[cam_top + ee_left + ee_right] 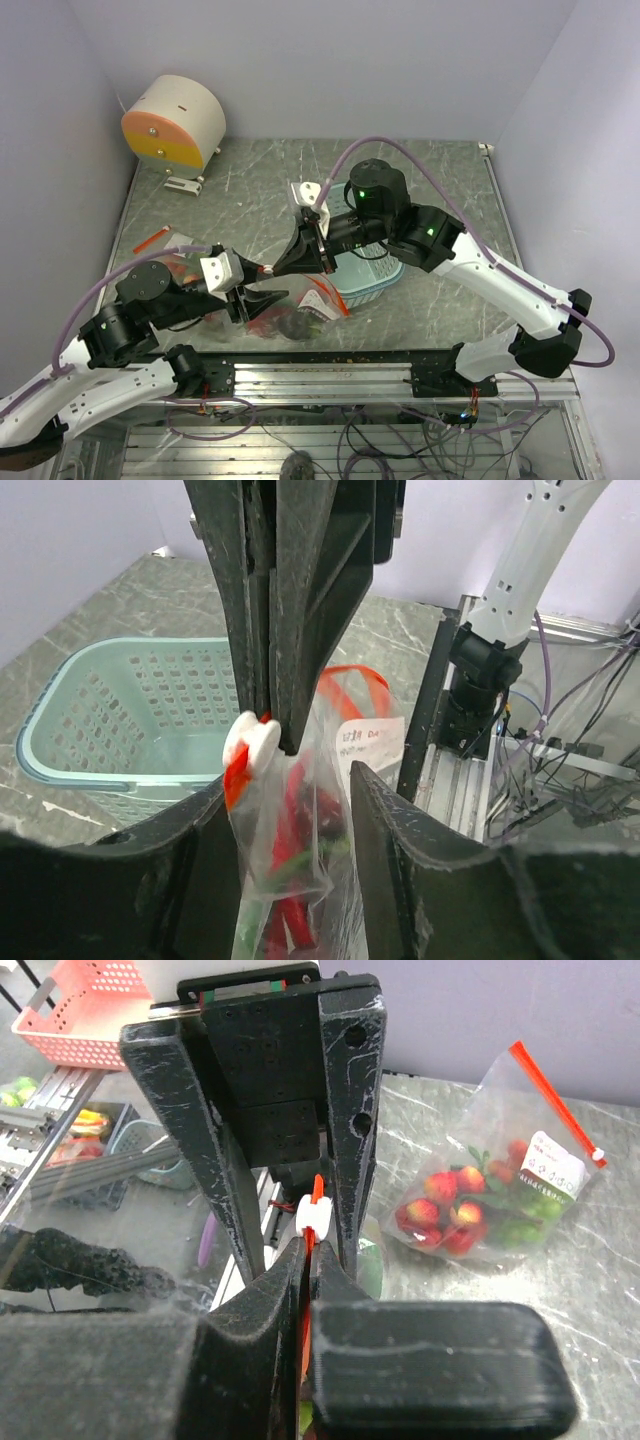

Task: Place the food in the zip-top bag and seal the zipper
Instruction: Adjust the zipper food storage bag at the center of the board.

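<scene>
Zip-top bag (318, 300) held up nr near table (250, 180) edge, left of ctr; food (290, 920) in it, zipper (233, 785) atop. Basket (385, 281) just behind-right. Drum (175, 125) in far-left corner.

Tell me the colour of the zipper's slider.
White; the slider shows best in the left wrist view.

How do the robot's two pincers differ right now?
The right pincer is shut on the orange-red zipper, beside a white slider; the left pincer stands open, one finger either side of the zip-top bag. The right pincer grips the mouth edge; the left pincer brackets the body under it. Both are black, two-fingered.
</scene>
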You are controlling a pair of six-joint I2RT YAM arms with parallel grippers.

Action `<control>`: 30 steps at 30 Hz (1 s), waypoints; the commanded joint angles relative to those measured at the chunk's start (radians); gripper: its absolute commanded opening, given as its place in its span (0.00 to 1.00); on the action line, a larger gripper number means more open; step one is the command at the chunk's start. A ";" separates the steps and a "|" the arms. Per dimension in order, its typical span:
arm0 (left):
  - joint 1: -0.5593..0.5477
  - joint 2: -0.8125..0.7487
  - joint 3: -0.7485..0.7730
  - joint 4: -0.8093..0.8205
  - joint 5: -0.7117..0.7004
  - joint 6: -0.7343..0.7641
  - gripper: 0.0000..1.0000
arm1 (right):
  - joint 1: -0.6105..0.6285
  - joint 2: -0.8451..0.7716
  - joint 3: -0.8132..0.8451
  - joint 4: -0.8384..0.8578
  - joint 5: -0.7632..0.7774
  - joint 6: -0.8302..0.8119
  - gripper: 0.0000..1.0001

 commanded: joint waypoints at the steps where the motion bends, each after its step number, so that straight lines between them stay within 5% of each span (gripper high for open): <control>1: -0.002 -0.035 -0.021 0.048 0.053 -0.020 0.49 | -0.003 -0.043 -0.003 0.040 -0.013 -0.014 0.00; 8: -0.002 -0.046 -0.024 0.075 0.001 -0.030 0.07 | -0.004 -0.044 -0.016 0.040 -0.016 -0.014 0.00; 11: -0.002 -0.043 -0.016 0.071 0.013 -0.013 0.07 | -0.003 -0.040 -0.020 0.045 0.001 -0.005 0.03; 13: -0.002 -0.037 -0.004 0.052 0.006 -0.014 0.07 | -0.004 -0.037 -0.030 0.055 0.055 0.006 0.19; 19: -0.002 -0.042 0.011 -0.007 -0.066 -0.043 0.07 | -0.004 -0.066 -0.074 0.098 0.105 -0.002 0.46; 30: -0.002 -0.064 -0.021 0.009 -0.088 -0.064 0.07 | -0.004 -0.038 -0.050 0.142 -0.039 0.019 0.47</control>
